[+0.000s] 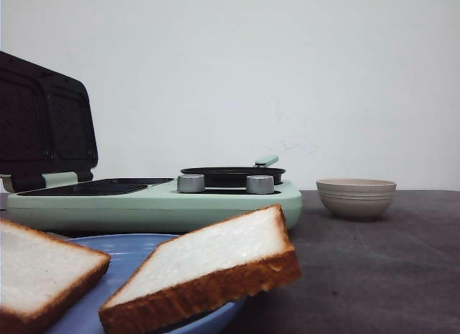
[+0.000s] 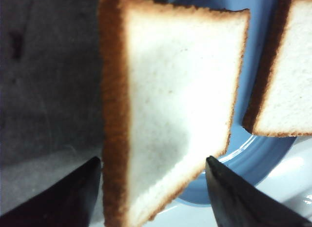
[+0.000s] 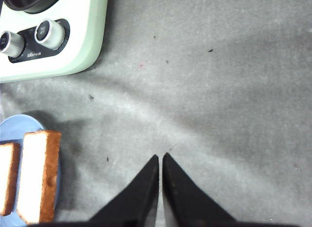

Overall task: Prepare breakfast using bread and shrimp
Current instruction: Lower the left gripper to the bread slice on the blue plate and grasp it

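The left gripper (image 2: 153, 188) has its jaws wide apart above one bread slice; once they are on both sides of it, squeeze softly. That slice leans on the blue plate (image 2: 234, 168), beside the other slice (image 2: 287, 75). The right gripper (image 3: 160, 180) is closed, holding nothing.

This looks like a lab mock-up of a kitchen rather than a lived-in one. A bare white wall (image 1: 287, 75) stands behind a bench (image 1: 388, 269) covered in dark grey cloth. On it sit a mint-green breakfast maker (image 1: 154, 201) with two knobs, a beige bowl (image 1: 356, 197) and a blue plate (image 1: 136, 251) with bread (image 1: 208, 269).
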`<state>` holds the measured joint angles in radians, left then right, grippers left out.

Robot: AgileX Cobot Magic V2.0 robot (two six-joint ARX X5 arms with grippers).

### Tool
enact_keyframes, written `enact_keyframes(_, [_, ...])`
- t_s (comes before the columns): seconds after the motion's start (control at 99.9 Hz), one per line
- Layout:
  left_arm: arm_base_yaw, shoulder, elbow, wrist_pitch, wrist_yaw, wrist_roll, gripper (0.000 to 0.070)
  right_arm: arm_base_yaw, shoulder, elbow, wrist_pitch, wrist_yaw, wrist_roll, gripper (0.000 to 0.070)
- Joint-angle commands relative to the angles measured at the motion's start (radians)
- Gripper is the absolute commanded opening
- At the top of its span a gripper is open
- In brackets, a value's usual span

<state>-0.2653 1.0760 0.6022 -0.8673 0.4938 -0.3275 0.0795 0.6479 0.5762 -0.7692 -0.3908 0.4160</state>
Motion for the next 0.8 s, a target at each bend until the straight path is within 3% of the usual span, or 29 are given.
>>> enact_keyframes(0.0, [-0.006, 0.018, 0.014, 0.005, 0.005, 0.013, 0.0366, 0.003, 0.003, 0.014, 0.005, -0.003, -0.01, 0.0004])
enact_keyframes(0.64, [-0.012, 0.024, 0.014, 0.023, 0.005, 0.013, 0.0345, 0.003, 0.003, 0.014, 0.005, -0.003, -0.01, 0.0004])
enact_keyframes(0.68, [-0.012, 0.024, 0.014, 0.023, 0.005, 0.013, 0.0322, 0.003, 0.003, 0.014, 0.006, -0.003, -0.01, 0.0004])
enact_keyframes(0.791, [-0.012, 0.024, 0.014, 0.023, 0.005, 0.013, 0.0168, 0.003, 0.003, 0.014, 0.005, -0.003, -0.01, 0.0004])
